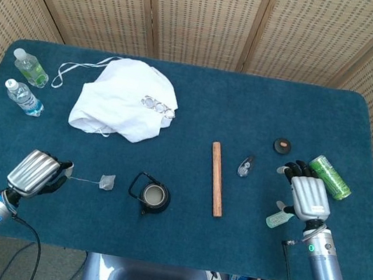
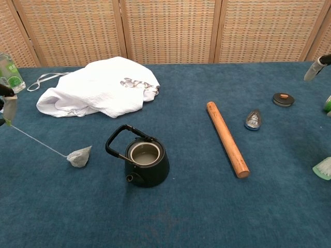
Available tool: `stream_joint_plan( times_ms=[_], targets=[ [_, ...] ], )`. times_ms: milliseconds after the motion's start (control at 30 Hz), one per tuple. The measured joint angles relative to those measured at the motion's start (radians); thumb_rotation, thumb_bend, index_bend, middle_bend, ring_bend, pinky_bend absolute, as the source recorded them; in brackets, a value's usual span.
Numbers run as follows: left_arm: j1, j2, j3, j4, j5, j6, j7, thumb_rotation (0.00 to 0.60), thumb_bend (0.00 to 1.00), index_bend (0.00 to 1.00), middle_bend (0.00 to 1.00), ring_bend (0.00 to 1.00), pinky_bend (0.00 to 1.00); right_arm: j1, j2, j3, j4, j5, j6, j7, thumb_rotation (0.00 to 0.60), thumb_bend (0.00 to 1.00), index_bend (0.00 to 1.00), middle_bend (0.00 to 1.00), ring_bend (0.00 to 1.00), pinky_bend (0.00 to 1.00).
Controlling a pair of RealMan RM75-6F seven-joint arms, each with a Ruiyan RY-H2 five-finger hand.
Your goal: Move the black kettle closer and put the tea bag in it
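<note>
The left hand point(image 1: 36, 171) pinched the string of the one tea bag point(image 1: 107, 182), a pale pouch lying just left of the single black kettle point(image 1: 151, 195), lidless with its handle raised. The right hand point(image 1: 308, 195) rested spread, holding nothing. Two water bottles point(image 1: 24, 97) stood far left.

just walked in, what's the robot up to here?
The left hand holds the tea bag's string by its end, pulled taut. The tea bag itself looks to be still on the table, just left of the black kettle. The kettle sits near the front edge with its lid off and nothing visible inside, so the bag is not in yet. The right hand hangs idle over the right side of the table, next to a green can, holding nothing.
</note>
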Motion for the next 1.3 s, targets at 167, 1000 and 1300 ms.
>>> stream_joint_plan(
  times_ms=[167, 1000, 1300],
  targets=[
    [-0.018, 0.021, -0.023, -0.030, 0.030, 0.020, -0.021, 0.600, 0.52, 0.62, 0.79, 0.71, 0.68, -0.005, -0.003, 0.001, 0.005, -0.005, 0.010, 0.005, 0.600, 0.29, 0.32, 0.29, 0.17, 0.27],
    [-0.128, 0.099, -0.136, -0.132, 0.062, 0.013, -0.143, 0.600, 0.52, 0.63, 0.79, 0.72, 0.68, -0.015, -0.025, 0.009, 0.039, -0.020, 0.016, 0.039, 0.600, 0.29, 0.32, 0.28, 0.16, 0.27],
    [-0.210, 0.090, -0.200, -0.169, 0.029, -0.044, -0.145, 0.600, 0.52, 0.63, 0.79, 0.72, 0.68, -0.020, -0.025, 0.009, 0.043, -0.027, 0.017, 0.050, 0.600, 0.29, 0.32, 0.28, 0.16, 0.27]
  ],
)
